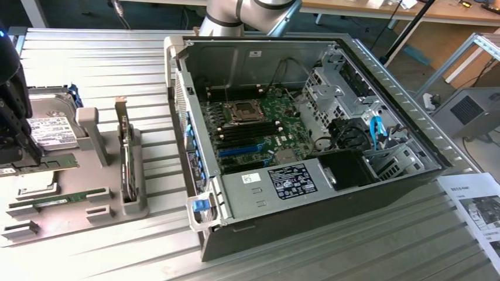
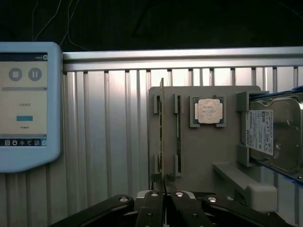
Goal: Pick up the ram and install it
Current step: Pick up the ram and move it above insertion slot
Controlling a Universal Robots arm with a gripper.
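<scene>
My black, bolted metal pincer (image 2: 163, 193) is pressed together around the middle of a long, thin green circuit-board ram stick (image 2: 162, 137). I see the stick edge-on, a narrow blade running straight out from between the fingertips. Gripping it across its flat faces makes sense to me, since the board is too thin to catch any other way.

In the exterior view the pincer (image 1: 17, 158) hangs at that view's far left with the ram stick (image 1: 53, 164) at its tip. It looks to be well above the tray rather than seated, though I cannot be sure.

Below it, a second green ram stick (image 2: 178, 135) stands on edge between notched posts of the matte grey plastic fixture tray (image 2: 189, 156), I'd judge so that fingers can reach both faces. Further along the tray sit a square silver-capped processor (image 2: 209, 111) in a frame and a boxy metal hard drive (image 2: 274, 135) with a white label.

The tray rests on a ribbed aluminium table (image 2: 109, 142). The open black computer case (image 1: 312, 222), its green motherboard (image 1: 258, 126) exposed, stands well apart, towards the exterior view's right.
</scene>
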